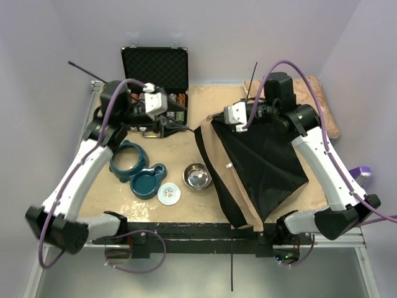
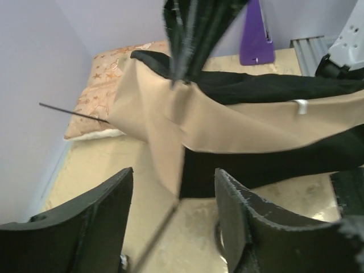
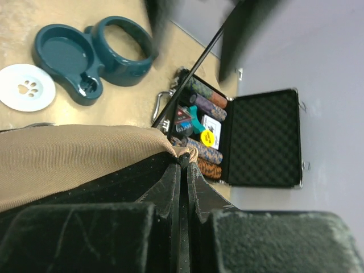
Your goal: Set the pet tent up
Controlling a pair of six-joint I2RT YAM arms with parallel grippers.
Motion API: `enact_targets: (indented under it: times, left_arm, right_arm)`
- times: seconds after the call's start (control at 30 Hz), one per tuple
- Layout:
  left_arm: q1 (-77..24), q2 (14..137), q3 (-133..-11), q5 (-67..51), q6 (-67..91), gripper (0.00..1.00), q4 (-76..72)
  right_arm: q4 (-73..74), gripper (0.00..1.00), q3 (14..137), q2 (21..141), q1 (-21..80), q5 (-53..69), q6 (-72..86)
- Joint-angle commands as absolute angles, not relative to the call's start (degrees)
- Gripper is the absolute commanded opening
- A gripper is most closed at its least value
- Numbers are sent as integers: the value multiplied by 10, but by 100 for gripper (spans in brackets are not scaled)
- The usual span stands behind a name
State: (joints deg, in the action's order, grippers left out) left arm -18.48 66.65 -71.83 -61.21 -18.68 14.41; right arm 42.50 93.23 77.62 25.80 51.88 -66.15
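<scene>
Right of centre, the right tool (image 3: 182, 166) grips the pet tent (image 1: 254, 162); the left tool (image 2: 173, 176) stands open.

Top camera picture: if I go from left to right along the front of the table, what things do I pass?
teal pet dish → white paw-print lid → shiny metal bowl → pet tent
</scene>
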Motion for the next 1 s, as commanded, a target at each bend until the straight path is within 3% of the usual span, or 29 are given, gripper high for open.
enact_targets:
  times: [0.0,0.17,0.63,0.8,0.97]
  left_arm:
    - [-212,753,-808,-627,-277,59,156]
    - [-247,813,-874,-639,-347,54,231]
    - [-294,826,-860,-682,-372,52,256]
    - [-294,818,-880,-681,-473,61,380]
    - [-295,820,-884,-672,-410,60,329]
  right_arm:
    - [446,0,948,766,279,516,-740]
    - [425,0,931,751,293,512,-749]
    - [424,0,925,751,312,491,-782]
    - [454,0,926,746,313,479,-822]
    - [462,0,918,739,316,483,-841]
